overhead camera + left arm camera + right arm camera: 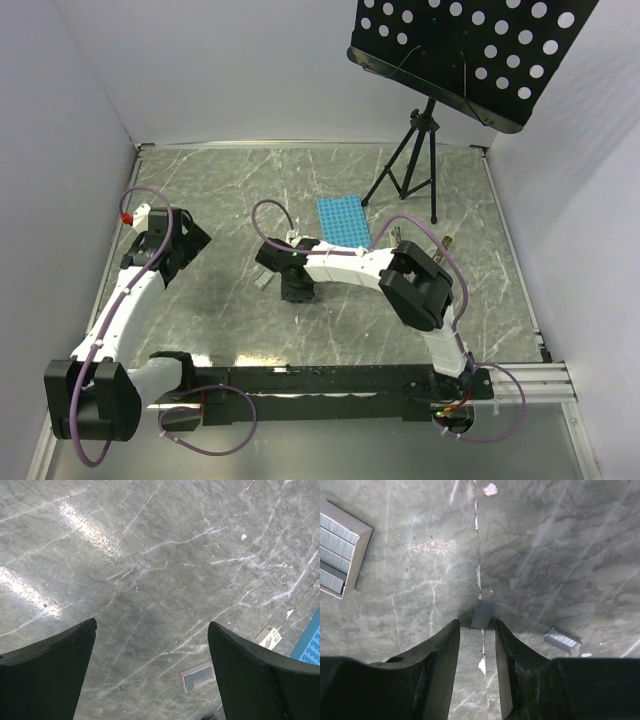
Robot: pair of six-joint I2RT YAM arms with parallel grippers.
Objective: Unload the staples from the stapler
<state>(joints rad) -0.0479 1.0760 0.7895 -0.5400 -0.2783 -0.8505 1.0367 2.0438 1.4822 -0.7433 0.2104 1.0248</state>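
Note:
The stapler does not show in any view. A short grey strip of staples (482, 615) lies on the marble table right at the tips of my right gripper (476, 622), between its two fingers. The jaws stand narrow, with a gap still showing on the strip's left side. A second strip of staples (561, 639) lies loose to the right. In the top view the right gripper (297, 292) points down at mid-table. My left gripper (151, 625) hangs wide open over bare table at the left (185, 240), holding nothing.
A small tan box of staples (342, 555) lies open left of the right gripper; it also shows as the box (198, 676) in the left wrist view. A blue rack (343, 220) lies behind. A black stand tripod (415, 165) occupies the back right. A white card (267, 636) lies near the rack.

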